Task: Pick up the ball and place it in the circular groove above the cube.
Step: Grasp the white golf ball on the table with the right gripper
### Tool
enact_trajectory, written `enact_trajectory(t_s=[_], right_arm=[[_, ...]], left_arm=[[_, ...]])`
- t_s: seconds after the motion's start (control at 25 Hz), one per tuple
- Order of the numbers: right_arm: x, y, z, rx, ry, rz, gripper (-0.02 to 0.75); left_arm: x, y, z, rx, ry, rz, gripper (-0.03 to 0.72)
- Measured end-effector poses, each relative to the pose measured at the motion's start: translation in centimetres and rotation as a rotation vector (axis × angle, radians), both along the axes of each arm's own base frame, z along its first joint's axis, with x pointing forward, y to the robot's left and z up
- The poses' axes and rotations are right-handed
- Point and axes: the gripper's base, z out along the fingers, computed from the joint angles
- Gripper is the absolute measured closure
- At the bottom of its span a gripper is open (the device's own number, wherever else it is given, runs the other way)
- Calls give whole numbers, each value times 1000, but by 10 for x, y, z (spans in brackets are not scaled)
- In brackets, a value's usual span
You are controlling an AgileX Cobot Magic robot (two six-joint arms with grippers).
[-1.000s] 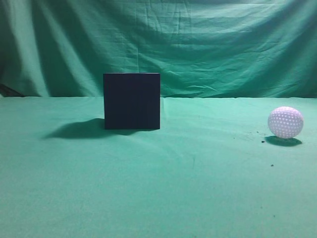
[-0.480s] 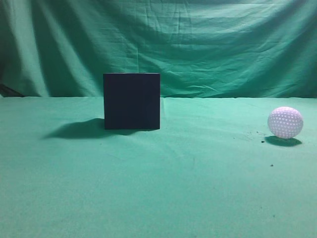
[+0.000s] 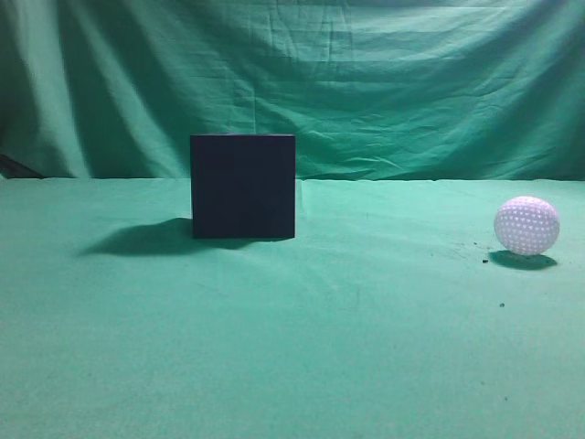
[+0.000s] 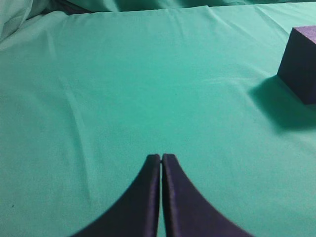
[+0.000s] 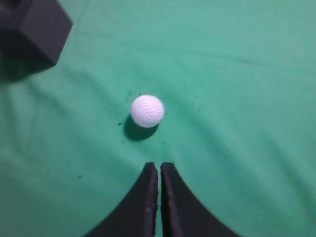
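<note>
The white dimpled ball (image 3: 526,225) rests on the green cloth at the right of the exterior view. The dark cube (image 3: 243,187) stands left of centre, farther back. Neither gripper shows in the exterior view. In the right wrist view the ball (image 5: 147,110) lies just ahead of my right gripper (image 5: 159,165), which is shut and empty above the cloth; the cube (image 5: 34,29) sits at the top left. In the left wrist view my left gripper (image 4: 161,157) is shut and empty, with the cube (image 4: 300,62) at the far right edge.
A green cloth covers the table (image 3: 292,347) and hangs as a backdrop (image 3: 366,82). A few small dark specks (image 3: 483,262) lie on the cloth near the ball. The table's far edge with folded cloth shows in the left wrist view (image 4: 29,15).
</note>
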Motion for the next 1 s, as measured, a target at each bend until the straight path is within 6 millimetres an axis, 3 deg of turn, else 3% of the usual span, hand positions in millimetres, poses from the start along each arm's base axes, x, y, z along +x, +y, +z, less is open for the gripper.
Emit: enact_trajectory(t_s=[0.16,0.4,0.76,1.0], right_arm=[[24,28,-10,-81,135,178,738],[62,61,-34,-193,275,267,738],[117,85,-76,-228,384,250,210],[139,91,-101,-283,423,262,201]], left_arm=[[0,0,0,0,0,0,688],[0,0,0,0,0,0,688],[0,0,0,0,0,0,688],[0,0,0,0,0,0,688]])
